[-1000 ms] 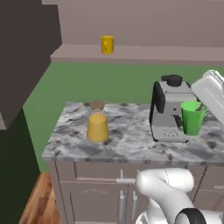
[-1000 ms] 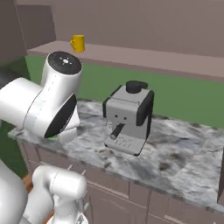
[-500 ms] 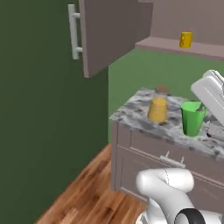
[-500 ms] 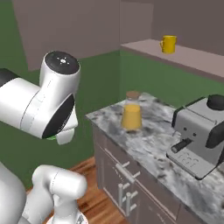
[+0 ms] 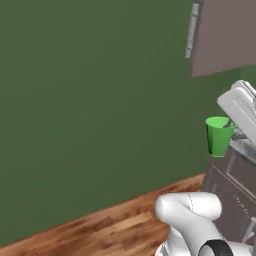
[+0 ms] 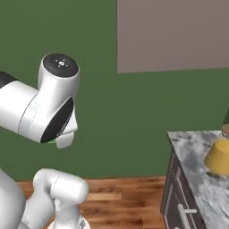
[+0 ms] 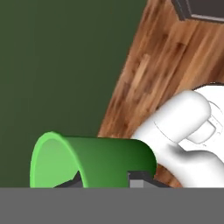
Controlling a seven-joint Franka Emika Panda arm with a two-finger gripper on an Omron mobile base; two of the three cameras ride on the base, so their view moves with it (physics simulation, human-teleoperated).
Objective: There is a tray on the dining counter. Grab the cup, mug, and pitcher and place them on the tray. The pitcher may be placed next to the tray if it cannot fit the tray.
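Note:
My gripper (image 5: 229,129) is shut on the cup (image 5: 218,136), a bright green tumbler held upright in the air at the right of the left base view. In the hand view the cup (image 7: 94,161) lies sideways with its open mouth to the left, and the gripper (image 7: 105,181) has a dark fingertip on either side of its wall. The pitcher (image 6: 218,157), with orange-yellow liquid, stands on a marble counter (image 6: 190,145) at the right edge of the right base view, partly cut off. The tray, the mug and the dining counter are out of view.
A dark green wall (image 5: 90,100) stands ahead, with wooden floor (image 5: 100,230) below it. A grey wall cabinet (image 6: 179,36) hangs above, its door handle (image 5: 190,30) showing. Grey base cabinet fronts (image 6: 179,201) stand under the marble counter at the right.
The whole picture has swung as the base turned: counter, coffee machine and pitcher slid off to the right and the green wall came in. The cup stays in my grip.

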